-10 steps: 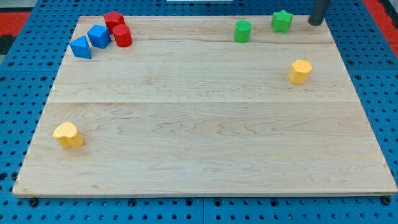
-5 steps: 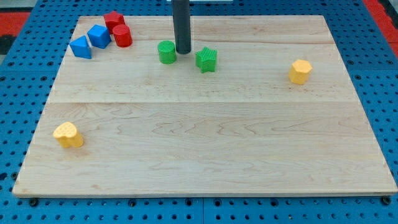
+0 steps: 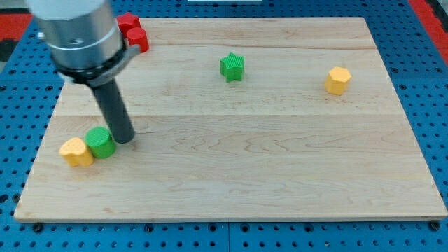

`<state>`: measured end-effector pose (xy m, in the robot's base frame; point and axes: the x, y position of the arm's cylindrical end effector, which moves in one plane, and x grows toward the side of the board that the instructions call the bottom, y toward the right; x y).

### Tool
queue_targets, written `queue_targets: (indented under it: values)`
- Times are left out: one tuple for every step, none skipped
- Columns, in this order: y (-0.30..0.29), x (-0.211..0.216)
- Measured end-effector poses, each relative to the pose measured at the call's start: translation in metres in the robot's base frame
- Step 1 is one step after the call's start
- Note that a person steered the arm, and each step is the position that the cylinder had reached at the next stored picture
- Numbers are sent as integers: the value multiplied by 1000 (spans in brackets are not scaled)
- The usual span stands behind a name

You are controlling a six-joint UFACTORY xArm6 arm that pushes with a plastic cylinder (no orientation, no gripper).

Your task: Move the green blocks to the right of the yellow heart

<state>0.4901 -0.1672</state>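
Note:
The yellow heart (image 3: 75, 152) lies near the view's lower left of the wooden board (image 3: 280, 154). A green cylinder (image 3: 101, 142) sits right beside it, touching its right side. My tip (image 3: 124, 138) rests on the board just right of the green cylinder, touching or almost touching it. A green star (image 3: 232, 67) lies far away, up the board near the middle top. The arm's grey body covers the board's top left corner.
A yellow hexagon block (image 3: 337, 80) lies at the view's right. Two red blocks (image 3: 133, 33) show at the top left, partly behind the arm. The blue blocks are hidden behind the arm.
The green cylinder was pushed from the top middle down to the yellow heart's right side. My tip travelled with it to the lower left. The green star stayed put.

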Motion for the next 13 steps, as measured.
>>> queue_targets:
  values:
    - [1, -12]
    - [66, -41]
    - [194, -87]
    - [225, -144]
    - [172, -155]
    - [93, -139]
    - [130, -171]
    - [102, -193]
    - [17, -131]
    - [-39, -49]
    - [-41, -47]
    - [-38, -34]
    - [-70, -11]
